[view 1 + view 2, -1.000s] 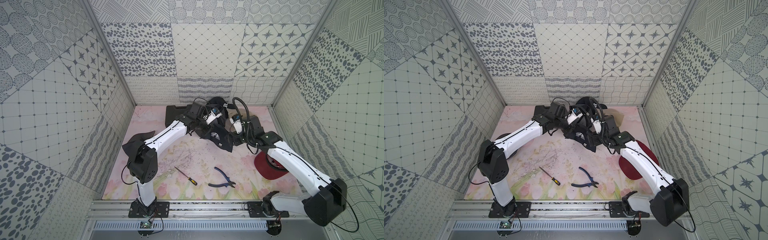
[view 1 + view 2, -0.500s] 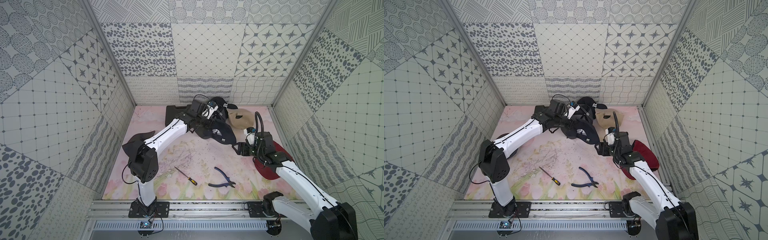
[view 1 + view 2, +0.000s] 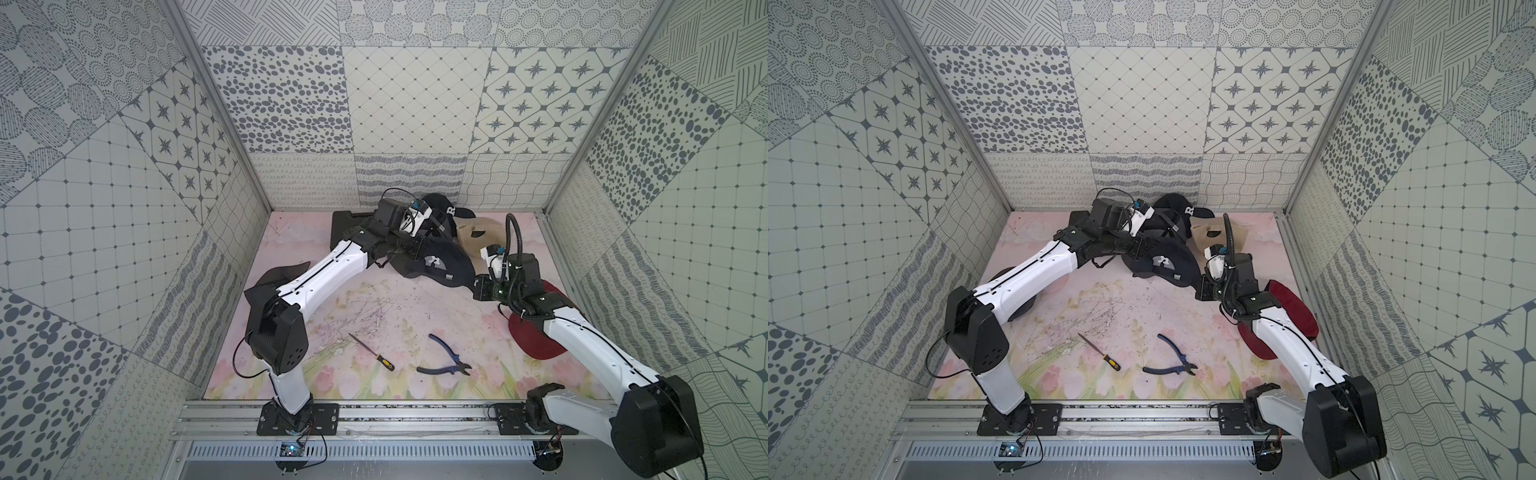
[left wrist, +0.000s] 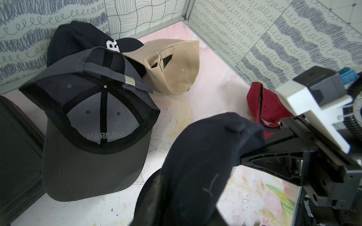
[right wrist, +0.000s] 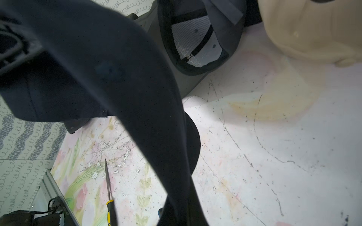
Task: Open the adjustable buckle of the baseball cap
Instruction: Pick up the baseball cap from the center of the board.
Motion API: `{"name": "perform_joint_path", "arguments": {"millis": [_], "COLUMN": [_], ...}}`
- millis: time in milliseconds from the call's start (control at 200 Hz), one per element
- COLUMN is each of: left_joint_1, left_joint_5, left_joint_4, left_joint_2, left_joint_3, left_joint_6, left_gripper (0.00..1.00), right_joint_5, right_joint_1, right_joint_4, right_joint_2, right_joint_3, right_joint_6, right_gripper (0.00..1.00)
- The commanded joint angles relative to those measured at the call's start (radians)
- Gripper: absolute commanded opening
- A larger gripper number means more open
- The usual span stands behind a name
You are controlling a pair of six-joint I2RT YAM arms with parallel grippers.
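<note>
Gripping the navy cap, the right pincer seems clamped on fabric.

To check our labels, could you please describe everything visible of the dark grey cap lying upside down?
The dark grey cap lies upside down on the mat, brim flat, crown up. It looks like cotton, with black sweatband and seam tape and pale mesh front lining showing reversed lettering. Its rear strap threads through a silver metal buckle, tail sticking out. Its back seems to rest on the black cap.
</note>
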Motion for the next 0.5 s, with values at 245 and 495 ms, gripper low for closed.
{"name": "perform_joint_path", "arguments": {"millis": [245,495], "left_joint_1": [0.082,0.057], "left_joint_5": [0.096,0.307], "left_joint_4": [0.183,0.147], "left_joint_2": [-0.136,-0.133], "left_joint_3": [-0.136,-0.148], "left_joint_6": [0.243,0.446], "left_gripper": [0.65,0.64], "right_joint_5": [0.184,0.304], "right_joint_1": [0.046,0.116], "right_joint_4": [-0.319,-0.465], "right_joint_2": [0.091,0.195], "right_joint_3": [0.346,0.527], "right_joint_6": [-0.305,-0.432], "right_gripper": [0.0,0.0]}}
